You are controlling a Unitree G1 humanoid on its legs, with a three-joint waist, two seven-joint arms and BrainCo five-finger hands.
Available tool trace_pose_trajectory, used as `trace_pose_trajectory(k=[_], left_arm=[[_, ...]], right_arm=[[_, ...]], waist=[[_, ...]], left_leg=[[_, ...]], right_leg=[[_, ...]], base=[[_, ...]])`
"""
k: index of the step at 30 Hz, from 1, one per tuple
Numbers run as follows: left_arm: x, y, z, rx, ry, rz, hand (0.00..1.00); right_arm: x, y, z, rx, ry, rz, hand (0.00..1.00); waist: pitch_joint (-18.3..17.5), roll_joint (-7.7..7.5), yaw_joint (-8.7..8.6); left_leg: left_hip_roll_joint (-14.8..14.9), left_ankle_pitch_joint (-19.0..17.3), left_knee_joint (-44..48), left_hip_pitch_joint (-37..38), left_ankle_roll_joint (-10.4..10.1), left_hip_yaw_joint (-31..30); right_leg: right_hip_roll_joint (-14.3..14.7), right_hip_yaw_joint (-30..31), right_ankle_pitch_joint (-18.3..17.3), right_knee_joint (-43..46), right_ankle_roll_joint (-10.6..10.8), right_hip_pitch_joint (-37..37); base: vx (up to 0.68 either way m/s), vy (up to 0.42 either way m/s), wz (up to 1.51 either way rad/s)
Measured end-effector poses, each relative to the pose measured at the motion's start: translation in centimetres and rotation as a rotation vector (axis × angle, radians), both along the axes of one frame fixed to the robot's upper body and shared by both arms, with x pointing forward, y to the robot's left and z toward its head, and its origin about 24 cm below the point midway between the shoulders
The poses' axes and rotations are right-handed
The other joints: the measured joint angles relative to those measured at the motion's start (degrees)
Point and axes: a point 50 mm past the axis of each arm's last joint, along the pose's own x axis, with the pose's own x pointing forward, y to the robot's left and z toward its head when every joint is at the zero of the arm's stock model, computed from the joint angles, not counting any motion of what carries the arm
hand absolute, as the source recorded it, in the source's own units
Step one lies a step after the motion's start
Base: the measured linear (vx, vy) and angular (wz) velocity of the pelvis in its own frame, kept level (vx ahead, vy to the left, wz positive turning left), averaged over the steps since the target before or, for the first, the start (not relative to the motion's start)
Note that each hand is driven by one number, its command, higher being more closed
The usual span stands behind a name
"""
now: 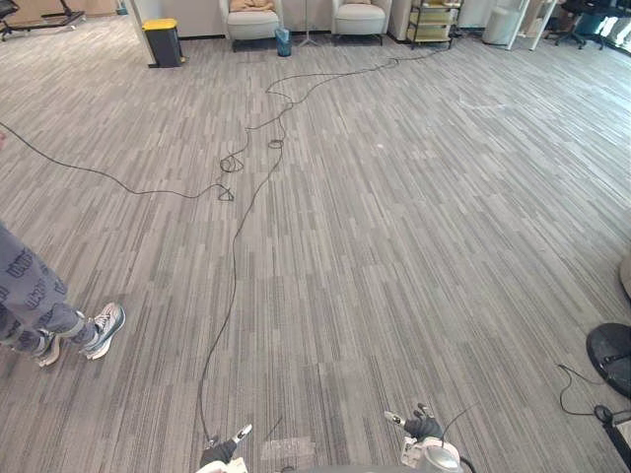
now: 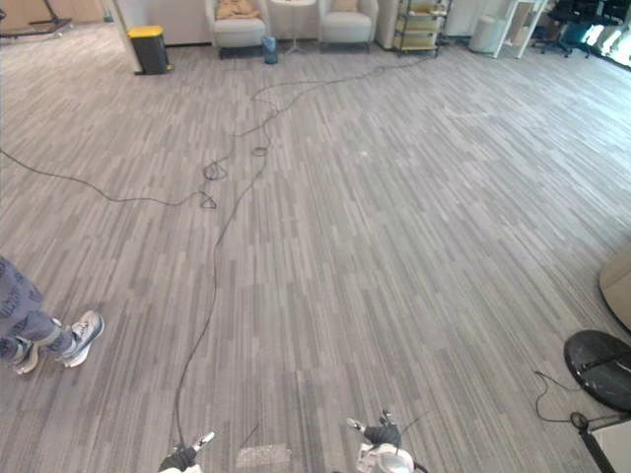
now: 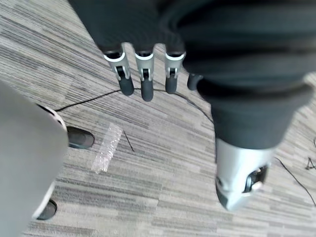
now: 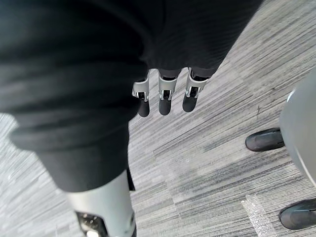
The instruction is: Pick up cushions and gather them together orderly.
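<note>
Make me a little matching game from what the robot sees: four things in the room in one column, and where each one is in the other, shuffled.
Things:
1. tan cushion
2. yellow-lidded bin
3. person's sneakers
4. black round base

Places:
A. near right, at the edge of the carpet
B. far left, standing upright
C. on an armchair at the far side
D. near left

Pairs: 1-C, 2-B, 3-D, 4-A.
</note>
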Motion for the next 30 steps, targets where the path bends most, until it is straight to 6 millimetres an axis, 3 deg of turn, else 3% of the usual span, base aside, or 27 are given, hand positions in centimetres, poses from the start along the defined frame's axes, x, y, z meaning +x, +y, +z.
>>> trace_pose_trajectory(k=[14,30], left_arm=[[0.9,0.3,-0.2,-0.003,0.024,-0.068,0.00],[1.2,0.2,-0.3,-0.004,0.040,-0.128,0.00]], right_arm=[[-1.2,-1.2,-1.2,0.042,0.116,-0.150,0.00],[-2.3,-2.3,-1.5,0.055,0.156,-0.191,0.00]], waist=[[0.84,-0.96,0.32],[1.61,-0.53,-0.07]], left_leg=[[-1.98,0.41,-0.05,-0.82,0.64,-3.37],[-2.05,0.41,-0.06,-0.92,0.64,-3.40]], right_leg=[[-1.64,-3.56,-0.42,-1.06,0.73,1.56],[-1.68,-3.61,-0.44,-1.13,0.73,1.48]], base=[[0.00,-0.001,0.14],[0.00,0.000,0.00]])
